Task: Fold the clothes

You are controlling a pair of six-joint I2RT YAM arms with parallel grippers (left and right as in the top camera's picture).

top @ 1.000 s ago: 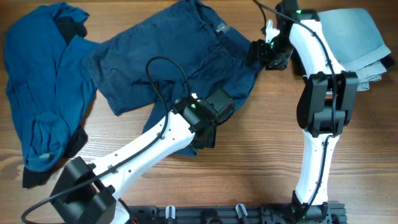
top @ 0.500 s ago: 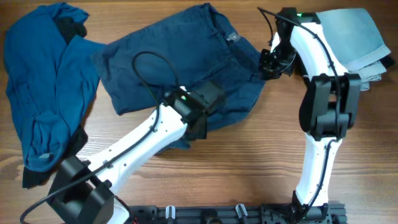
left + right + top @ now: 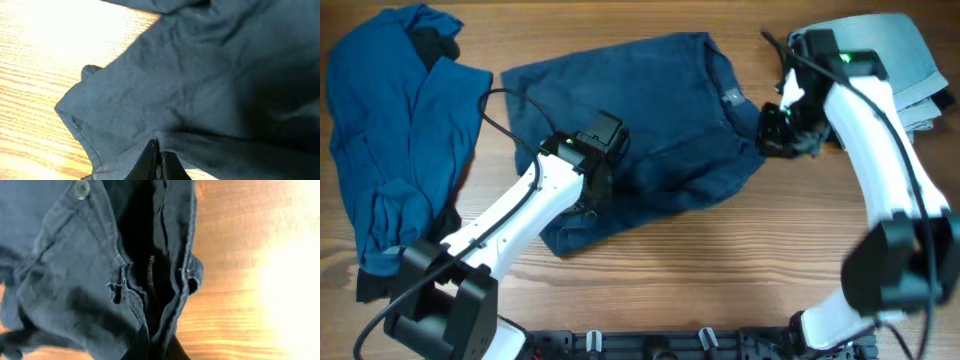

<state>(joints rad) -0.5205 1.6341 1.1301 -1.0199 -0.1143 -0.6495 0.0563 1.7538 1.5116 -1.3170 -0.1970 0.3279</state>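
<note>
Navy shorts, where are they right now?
Overhead, the navy shorts lie at upper centre, between the bright blue garment on the left and the pale blue jeans at upper right.

A: Where does the overhead sit?
B: Straight above the bench [image 3: 740, 265], facing down, far enough to show both arms.
A: And the 2 wrist views?
B: One looks past the left tool [image 3: 157, 161], one past the right tool [image 3: 156, 347], both very close on the navy shorts [image 3: 660, 110] that all 3 views share.
</note>
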